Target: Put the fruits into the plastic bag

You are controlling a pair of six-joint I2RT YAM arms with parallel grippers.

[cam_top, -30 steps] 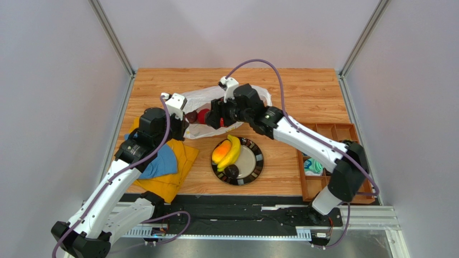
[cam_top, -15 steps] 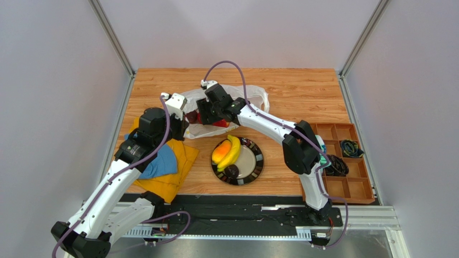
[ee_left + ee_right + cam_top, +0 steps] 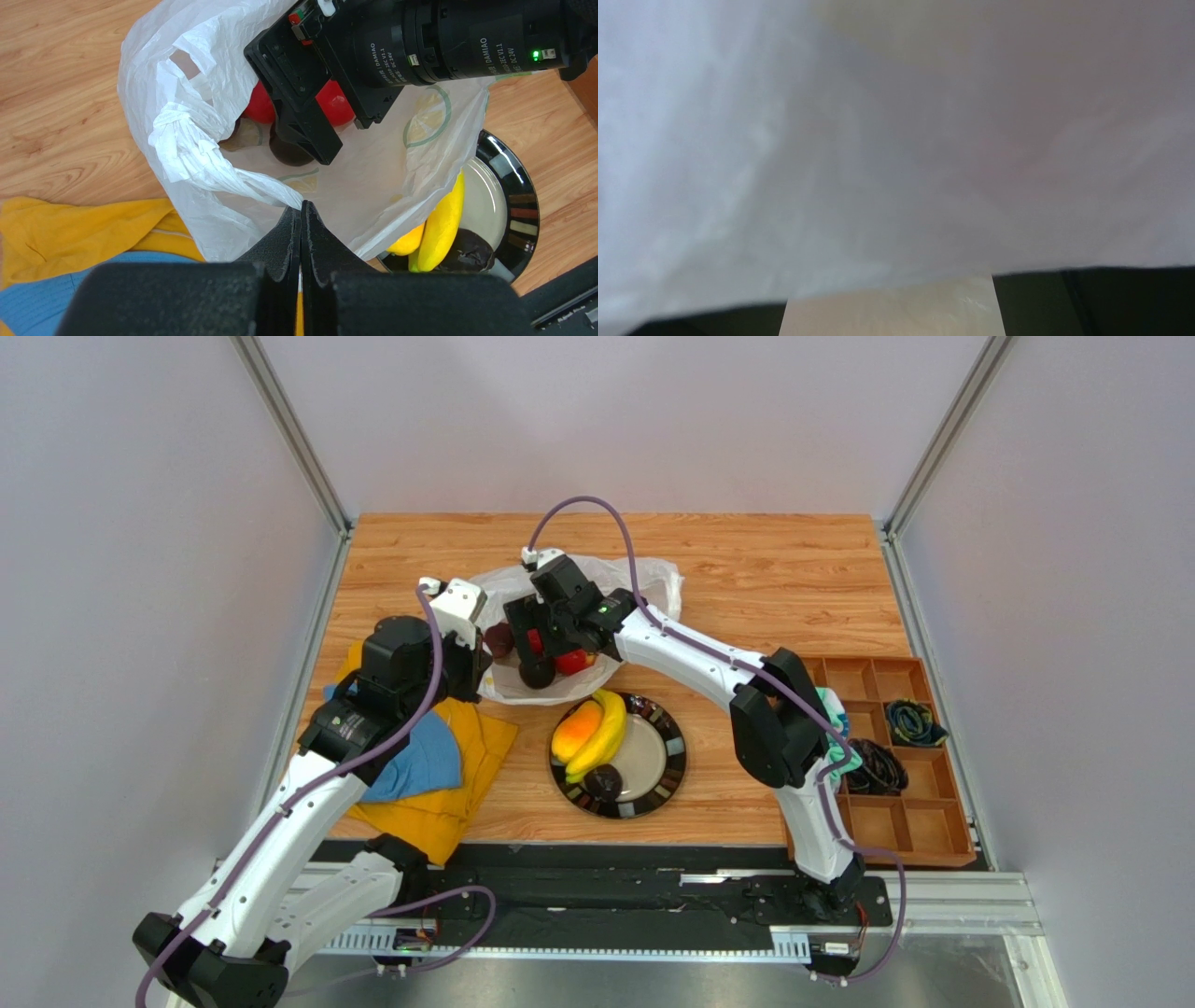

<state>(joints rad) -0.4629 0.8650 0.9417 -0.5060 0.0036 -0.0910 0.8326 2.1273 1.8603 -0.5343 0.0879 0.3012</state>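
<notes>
Jaws: left gripper (image 3: 302, 208) pinched on plastic bag (image 3: 175, 133) rim; right gripper (image 3: 539, 650) inside bag, grip unclear.

My right arm (image 3: 687, 661) has moved its elbow left, away from its base, and swung its fingers (image 3: 309, 133) further left into the mouth of the plastic bag (image 3: 182, 140). The bag's right edge has drawn in, and a dark round fruit (image 3: 537, 674) now shows just below the fingers.
</notes>
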